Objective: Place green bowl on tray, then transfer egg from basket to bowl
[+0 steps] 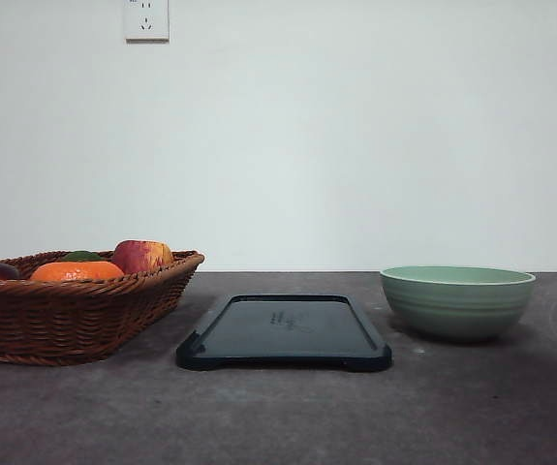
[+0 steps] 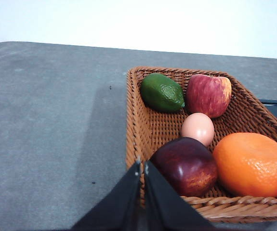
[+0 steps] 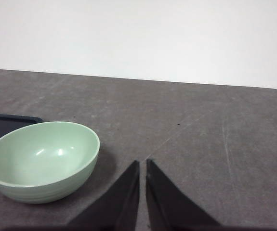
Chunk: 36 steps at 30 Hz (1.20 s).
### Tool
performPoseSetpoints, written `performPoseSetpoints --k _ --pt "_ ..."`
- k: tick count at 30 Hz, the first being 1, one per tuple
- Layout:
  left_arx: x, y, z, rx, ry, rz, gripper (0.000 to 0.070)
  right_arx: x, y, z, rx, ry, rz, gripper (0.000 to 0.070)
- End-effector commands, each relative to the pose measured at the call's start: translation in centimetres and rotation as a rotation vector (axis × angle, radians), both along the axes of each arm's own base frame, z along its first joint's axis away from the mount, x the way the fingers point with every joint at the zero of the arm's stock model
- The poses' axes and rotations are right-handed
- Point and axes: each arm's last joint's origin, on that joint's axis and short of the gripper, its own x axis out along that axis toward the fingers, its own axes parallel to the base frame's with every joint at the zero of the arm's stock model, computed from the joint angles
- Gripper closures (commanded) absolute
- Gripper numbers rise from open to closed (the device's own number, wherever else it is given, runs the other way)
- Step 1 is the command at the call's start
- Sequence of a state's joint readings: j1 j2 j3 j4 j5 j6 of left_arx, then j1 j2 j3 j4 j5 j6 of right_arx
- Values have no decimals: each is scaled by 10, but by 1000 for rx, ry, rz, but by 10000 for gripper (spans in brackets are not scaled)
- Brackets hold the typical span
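Note:
The pale green bowl (image 1: 457,300) stands empty on the table to the right of the dark tray (image 1: 284,332), apart from it. In the right wrist view the green bowl (image 3: 42,160) sits ahead and to one side of my right gripper (image 3: 142,163), whose fingers are shut with nothing between them. The wicker basket (image 1: 65,310) is at the left. In the left wrist view the small egg (image 2: 197,128) lies in the basket (image 2: 138,125) among fruit. My left gripper (image 2: 142,164) is shut and empty, close to the basket's near rim.
The basket also holds a red-yellow apple (image 2: 208,95), a green avocado-like fruit (image 2: 162,92), a dark red fruit (image 2: 185,165) and an orange (image 2: 252,164). A corner of the tray (image 3: 8,122) shows behind the bowl. A white wall backs the grey table.

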<state>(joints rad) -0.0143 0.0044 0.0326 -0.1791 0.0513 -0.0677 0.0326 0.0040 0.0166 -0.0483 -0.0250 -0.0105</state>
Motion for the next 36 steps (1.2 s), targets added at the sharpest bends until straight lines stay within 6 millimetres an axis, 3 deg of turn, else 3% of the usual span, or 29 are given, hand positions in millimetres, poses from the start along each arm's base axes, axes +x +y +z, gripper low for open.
performPoseSetpoints --k 1,5,10,22,27,36 --pt "1 0 -6 3 15 -1 700 0 0 0 11 -6 0 683" --pt "1 0 -3 -25 -20 3 700 0 0 1 13 -21 0 682" --pt "1 0 -2 -266 -7 36 700 0 0 1 83 -16 1 683" --pt "2 0 3 -918 -14 100 700 0 0 8 731 -37 15 693" --pt "1 0 23 -902 -177 20 699 -2 2 20 739 -82 85 694" --pt "-12 0 71 -590 -209 12 698 -9 2 64 593 -66 87 694"
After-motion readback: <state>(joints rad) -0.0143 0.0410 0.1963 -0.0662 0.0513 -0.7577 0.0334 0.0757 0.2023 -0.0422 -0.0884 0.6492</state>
